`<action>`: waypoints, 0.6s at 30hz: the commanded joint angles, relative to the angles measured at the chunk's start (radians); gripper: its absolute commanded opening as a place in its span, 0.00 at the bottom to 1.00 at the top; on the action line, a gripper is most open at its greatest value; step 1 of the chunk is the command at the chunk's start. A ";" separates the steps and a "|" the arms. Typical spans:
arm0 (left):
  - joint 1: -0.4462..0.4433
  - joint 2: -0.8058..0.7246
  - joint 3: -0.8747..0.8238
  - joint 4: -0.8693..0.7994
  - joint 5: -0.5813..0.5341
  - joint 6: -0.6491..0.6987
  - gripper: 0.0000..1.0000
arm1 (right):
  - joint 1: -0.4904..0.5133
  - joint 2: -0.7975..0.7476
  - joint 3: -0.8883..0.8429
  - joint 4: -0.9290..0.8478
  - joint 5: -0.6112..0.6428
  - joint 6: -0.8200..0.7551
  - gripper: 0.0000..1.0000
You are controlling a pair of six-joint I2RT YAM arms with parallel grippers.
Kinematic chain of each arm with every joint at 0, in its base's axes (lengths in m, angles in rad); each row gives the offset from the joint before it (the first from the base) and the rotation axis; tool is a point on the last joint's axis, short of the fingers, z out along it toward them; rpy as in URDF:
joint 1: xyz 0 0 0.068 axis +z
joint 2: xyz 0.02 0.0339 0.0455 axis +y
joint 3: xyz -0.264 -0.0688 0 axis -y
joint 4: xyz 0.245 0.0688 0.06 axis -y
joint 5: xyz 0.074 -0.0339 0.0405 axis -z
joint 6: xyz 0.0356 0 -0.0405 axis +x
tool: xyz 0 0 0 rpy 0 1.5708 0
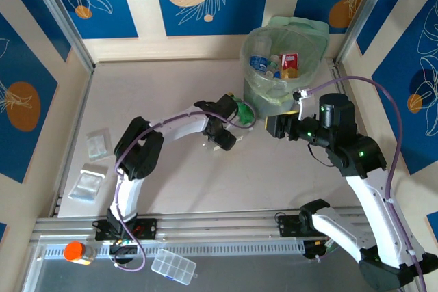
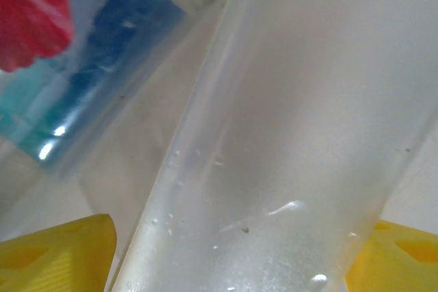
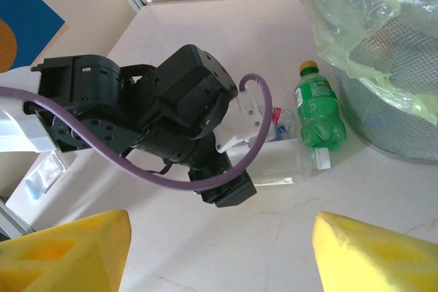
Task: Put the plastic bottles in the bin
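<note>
A clear plastic bottle (image 2: 274, 135) with a white cap (image 3: 321, 160) lies on the table between the yellow fingertips (image 2: 61, 254) of my left gripper (image 2: 231, 258), which is open and straddles it. Beside it lie a green bottle (image 3: 318, 107) and a small bottle with a red and blue label (image 2: 82, 52). The green bottle (image 1: 245, 113) rests at the foot of the bin (image 1: 263, 94), whose bag holds several bottles (image 1: 263, 65). My right gripper (image 3: 222, 251) is open and empty above bare table, pointing at the left wrist (image 3: 178, 114) from the right (image 1: 270, 126).
The bin's mesh wall (image 3: 383, 100) stands close to the right of the bottles. Two flat clear plastic bags (image 1: 99, 143) (image 1: 87, 184) lie at the table's left. An orange-capped jar (image 1: 79, 252) and a clear compartment box (image 1: 173, 266) sit at the near edge.
</note>
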 commanded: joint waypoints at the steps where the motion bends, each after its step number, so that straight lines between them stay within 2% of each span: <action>1: -0.021 -0.032 -0.022 -0.019 -0.038 0.018 0.80 | 0.009 0.002 -0.013 0.001 0.007 -0.013 0.70; 8: -0.022 0.000 -0.032 -0.007 -0.031 0.013 0.70 | 0.009 0.005 -0.014 -0.002 0.006 -0.014 0.70; 14: -0.021 -0.061 -0.086 0.013 -0.020 0.003 0.53 | 0.008 -0.008 -0.012 -0.013 0.004 -0.009 0.70; 18: -0.027 -0.120 -0.132 0.011 -0.012 -0.007 0.50 | 0.004 -0.026 -0.014 -0.007 -0.004 0.000 0.70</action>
